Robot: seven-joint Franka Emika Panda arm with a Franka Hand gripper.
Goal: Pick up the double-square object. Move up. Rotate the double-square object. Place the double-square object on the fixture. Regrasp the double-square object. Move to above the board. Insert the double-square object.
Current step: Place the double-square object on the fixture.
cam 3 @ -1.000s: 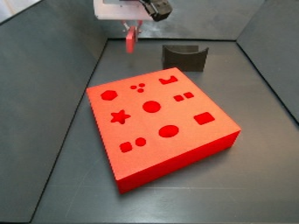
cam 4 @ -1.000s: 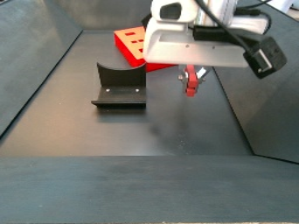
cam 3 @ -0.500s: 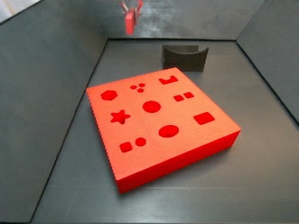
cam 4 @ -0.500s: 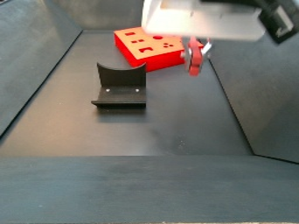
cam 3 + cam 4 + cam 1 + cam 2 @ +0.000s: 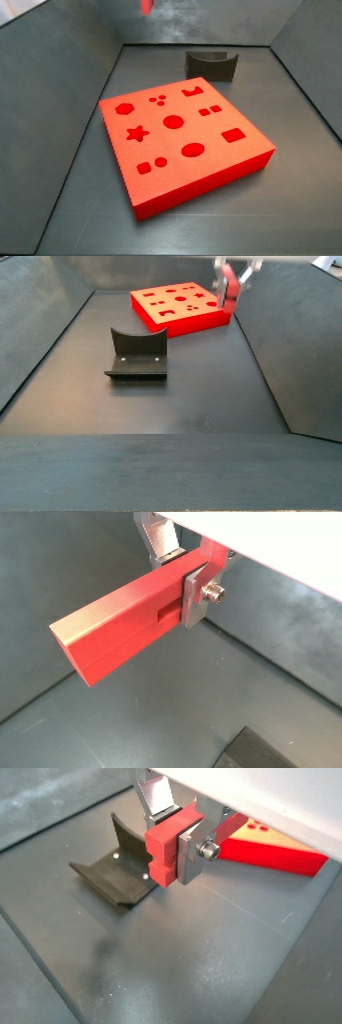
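Note:
My gripper [image 5: 181, 574] is shut on the double-square object [image 5: 123, 624], a thin pinkish-red block, and holds it high above the floor. In both wrist views the silver fingers [image 5: 191, 850] clamp one end of the block [image 5: 164, 850]. In one side view only the block's lower tip shows at the top edge [image 5: 146, 7] [image 5: 230, 283]; in the other the fingers and the block are in frame. The dark fixture [image 5: 211, 64] [image 5: 136, 353] stands on the floor, also below the gripper in a wrist view [image 5: 118, 863]. The red board [image 5: 181, 135] [image 5: 183, 306] lies flat with shaped holes.
Grey walls [image 5: 74, 70] enclose the dark floor [image 5: 174, 406] on all sides. A corner of the board [image 5: 274, 853] shows behind the gripper in a wrist view.
The gripper has risen straight up with the double-square object, leaving one side view except for the block's tip. Board and fixture have not moved.

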